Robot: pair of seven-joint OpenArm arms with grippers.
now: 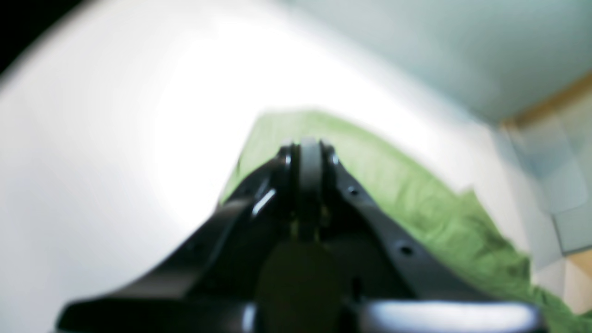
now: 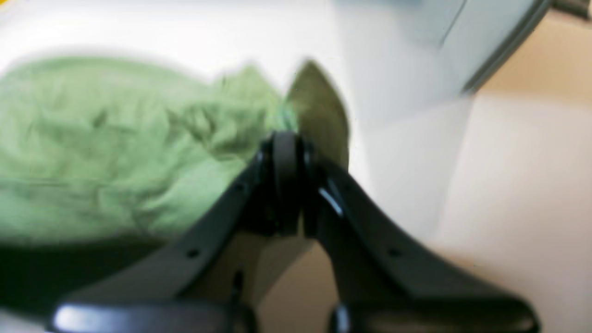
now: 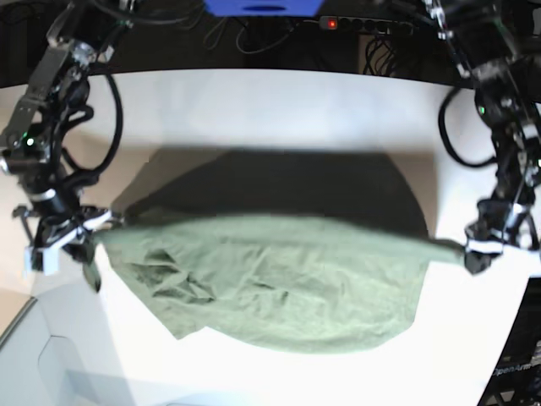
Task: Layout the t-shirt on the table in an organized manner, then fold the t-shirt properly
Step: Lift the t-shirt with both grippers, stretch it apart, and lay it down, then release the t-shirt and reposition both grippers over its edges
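both grippers, left gripper [image 3: 467, 254] at 3 o'clock and right gripper [image 3: 95, 230] at 9 o'clock, pinch the t-shirt [image 3: 270, 279] taut above the table [image 3: 270, 101]; layout step, next likely lowering it flat.

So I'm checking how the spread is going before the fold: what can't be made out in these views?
- Neck label and sleeves of the t-shirt: base view, lost in wrinkles and motion blur.
- Which part of the shirt the left claw pinches: left wrist view, blurred, claw body covers it.
- Same for the right claw: right wrist view, blurred.
- Table beneath the shirt: base view, covered by cloth and shadow.
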